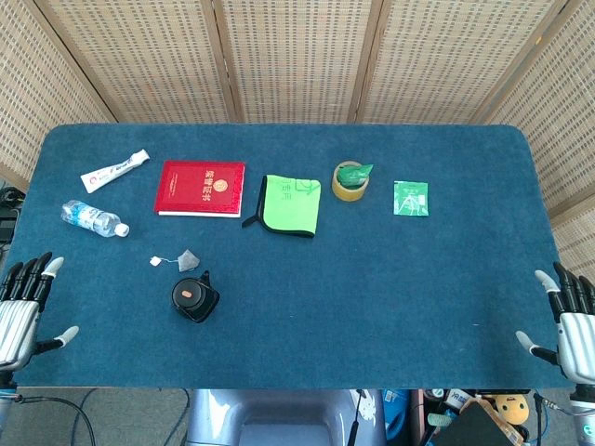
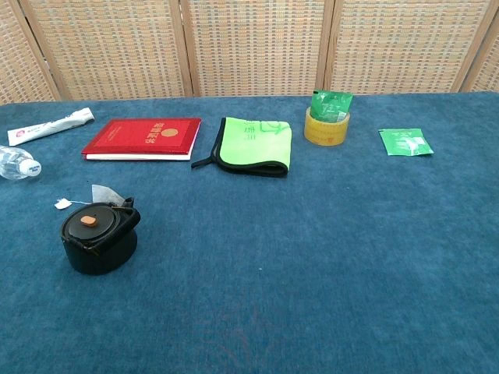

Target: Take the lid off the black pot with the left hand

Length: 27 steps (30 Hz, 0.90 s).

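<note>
The black pot (image 1: 194, 298) stands on the blue table toward the near left, its lid (image 1: 190, 295) on, with an orange knob in the middle. The chest view shows the same pot (image 2: 99, 237) and lid (image 2: 90, 223) at the left. My left hand (image 1: 23, 311) rests at the table's near left edge, fingers spread, holding nothing, well left of the pot. My right hand (image 1: 572, 321) sits at the near right edge, fingers apart and empty. Neither hand shows in the chest view.
A tea bag (image 1: 186, 259) lies just behind the pot. Further back are a water bottle (image 1: 93, 218), a toothpaste tube (image 1: 115, 170), a red book (image 1: 201, 188), a green cloth (image 1: 290, 204), a tape roll (image 1: 351, 181) and a green sachet (image 1: 411, 198).
</note>
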Each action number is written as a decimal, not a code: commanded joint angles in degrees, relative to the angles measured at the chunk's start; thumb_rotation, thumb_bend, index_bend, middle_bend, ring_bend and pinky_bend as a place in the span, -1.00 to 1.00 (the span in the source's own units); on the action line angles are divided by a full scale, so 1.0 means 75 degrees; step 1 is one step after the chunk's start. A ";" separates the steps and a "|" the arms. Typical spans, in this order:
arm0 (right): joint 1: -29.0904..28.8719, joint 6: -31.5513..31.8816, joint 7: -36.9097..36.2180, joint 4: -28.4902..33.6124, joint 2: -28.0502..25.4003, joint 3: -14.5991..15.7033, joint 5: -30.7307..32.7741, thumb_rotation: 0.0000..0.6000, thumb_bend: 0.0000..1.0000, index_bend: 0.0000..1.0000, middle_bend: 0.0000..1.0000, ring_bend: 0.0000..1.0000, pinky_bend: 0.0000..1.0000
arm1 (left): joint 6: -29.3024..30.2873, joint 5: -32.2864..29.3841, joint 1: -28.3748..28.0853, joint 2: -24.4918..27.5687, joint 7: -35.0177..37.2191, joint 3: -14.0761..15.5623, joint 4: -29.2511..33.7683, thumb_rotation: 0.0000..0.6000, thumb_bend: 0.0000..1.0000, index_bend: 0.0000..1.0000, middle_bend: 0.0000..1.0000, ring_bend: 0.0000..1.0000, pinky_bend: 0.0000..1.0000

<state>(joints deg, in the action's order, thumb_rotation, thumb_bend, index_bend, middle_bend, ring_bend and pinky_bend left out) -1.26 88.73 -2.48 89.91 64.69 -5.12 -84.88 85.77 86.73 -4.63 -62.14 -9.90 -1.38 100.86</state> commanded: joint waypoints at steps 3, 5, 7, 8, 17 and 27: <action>0.0005 0.0002 -0.0006 -0.0004 -0.0003 0.0004 -0.0008 1.00 -1.00 -1.00 -1.00 -1.00 -1.00 | 0.0012 0.0049 -0.0004 -0.0021 0.0010 0.0007 -0.0030 1.00 -0.73 -1.00 -1.00 -1.00 -1.00; 0.0012 0.0008 -0.0028 0.0008 -0.0018 0.0005 -0.0011 1.00 -1.00 -1.00 -1.00 -1.00 -1.00 | -0.0021 0.0085 -0.0026 -0.0032 0.0045 0.0018 -0.0056 1.00 -0.73 -1.00 -1.00 -1.00 -1.00; 0.0022 0.0022 -0.0070 0.0036 -0.0040 -0.0002 -0.0006 1.00 -1.00 -1.00 -1.00 -1.00 -1.00 | -0.0150 0.0185 -0.0131 -0.0031 0.0242 0.0017 -0.0118 1.00 -0.73 -1.00 -1.00 -1.00 -1.00; 0.0024 0.0024 -0.0080 0.0041 -0.0043 -0.0006 -0.0002 1.00 -1.00 -1.00 -1.00 -1.00 -1.00 | -0.0197 0.0230 -0.0183 -0.0033 0.0358 0.0004 -0.0153 1.00 -0.73 -1.00 -1.00 -1.00 -1.00; -0.0016 -0.0138 -0.0195 -0.0039 -0.0059 -0.0089 0.0220 1.00 -1.00 -1.00 -1.00 -1.00 -1.00 | -0.1897 0.0736 -0.1542 -0.0059 0.1456 -0.0148 -0.0916 1.00 -0.73 -0.35 -1.00 -1.00 -1.00; -0.0082 -0.0343 -0.0149 -0.0145 0.0003 -0.0119 0.0387 1.00 -1.00 -1.00 -1.00 -1.00 -1.00 | -0.3175 0.0933 -0.2664 -0.0563 0.1524 -0.0206 -0.1497 1.00 -0.59 -0.07 -1.00 -1.00 -1.00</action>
<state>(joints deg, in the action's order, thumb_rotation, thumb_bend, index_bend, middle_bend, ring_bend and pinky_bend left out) -1.86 86.19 -3.63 88.85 64.70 -6.00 -82.00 62.56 93.91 -24.03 -65.88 1.67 -2.79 90.07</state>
